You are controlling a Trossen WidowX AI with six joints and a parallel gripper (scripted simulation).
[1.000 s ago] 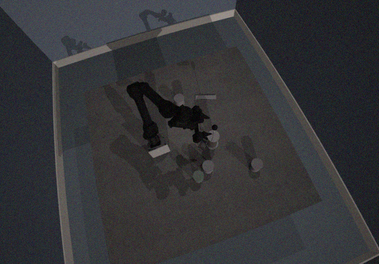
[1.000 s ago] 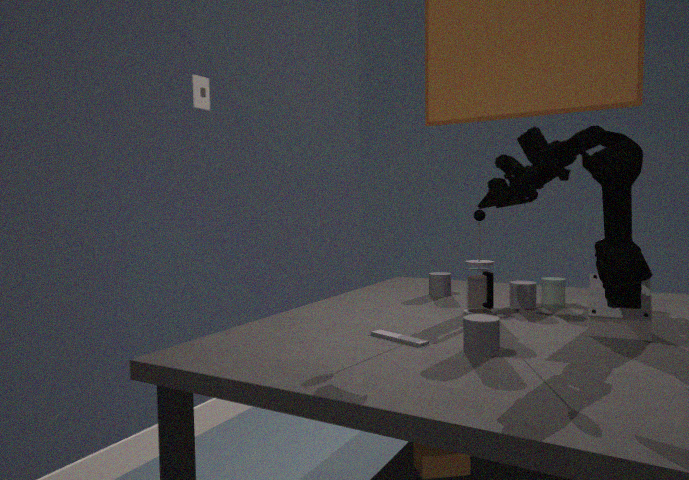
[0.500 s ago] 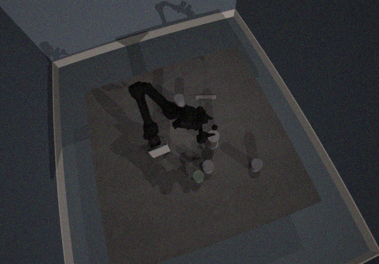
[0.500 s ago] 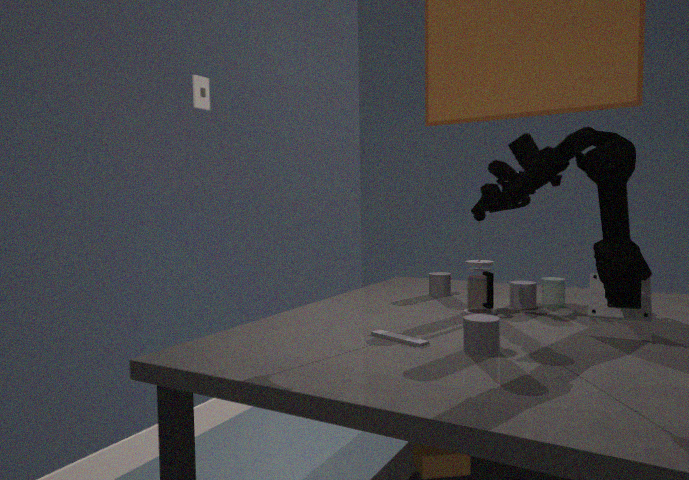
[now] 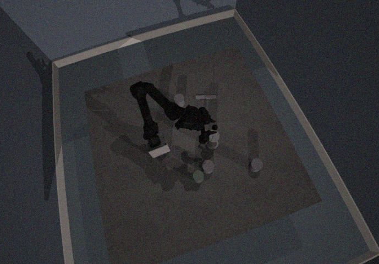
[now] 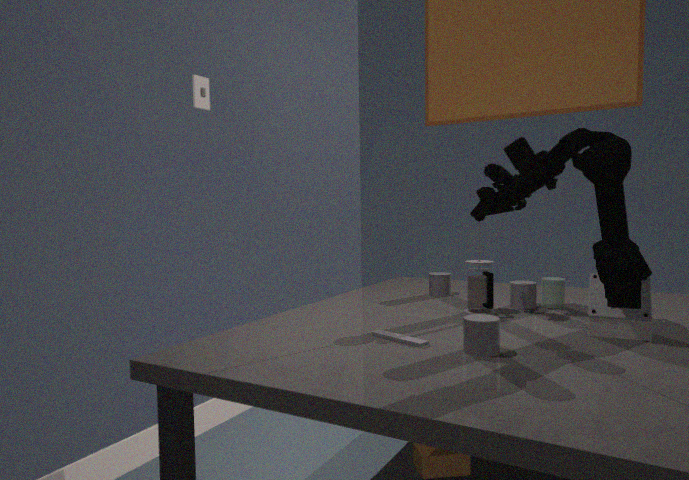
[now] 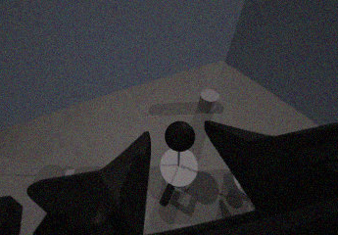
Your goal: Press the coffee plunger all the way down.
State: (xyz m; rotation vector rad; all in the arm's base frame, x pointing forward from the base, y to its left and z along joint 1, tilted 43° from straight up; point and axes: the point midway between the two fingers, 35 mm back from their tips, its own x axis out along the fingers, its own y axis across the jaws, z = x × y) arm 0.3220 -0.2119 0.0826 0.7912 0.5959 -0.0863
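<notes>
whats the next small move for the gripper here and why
Probably keep closing on the plunger knob. In the wrist view the knob sits between the two fingers with gaps on both sides, so the gripper holds nothing. The press stands upright below, plunger not yet down.

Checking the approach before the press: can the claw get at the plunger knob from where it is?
Probably yes. The knob sits between the half-open claw fingers, with nothing blocking it.

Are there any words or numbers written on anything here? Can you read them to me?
No readable text anywhere.
Orange board on the wall: blank.
White wall plate: no writing visible.
Coffee press and the cups: no labels visible; the pictures are dark and grainy.
</notes>
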